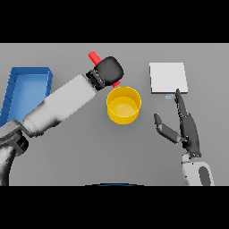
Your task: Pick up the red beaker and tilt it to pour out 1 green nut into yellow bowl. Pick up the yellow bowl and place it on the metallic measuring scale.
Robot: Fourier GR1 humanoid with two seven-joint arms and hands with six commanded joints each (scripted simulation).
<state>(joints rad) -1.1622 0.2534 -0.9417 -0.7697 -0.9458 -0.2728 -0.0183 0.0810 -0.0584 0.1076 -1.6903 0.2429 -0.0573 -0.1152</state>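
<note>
Currently left robot hand (109, 70) clamps red beaker (94, 57), tilted over yellow bowl (124, 105) at its 11 o'clock rim for pouring. Right robot hand (188, 129), fingers spread, waits below scale (167, 77) at 2 o'clock.

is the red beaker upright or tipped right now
Tipped. The red beaker lies slanted in the left hand, one red end showing up-left of the hand and the other poking out just above the yellow bowl's rim.
</note>
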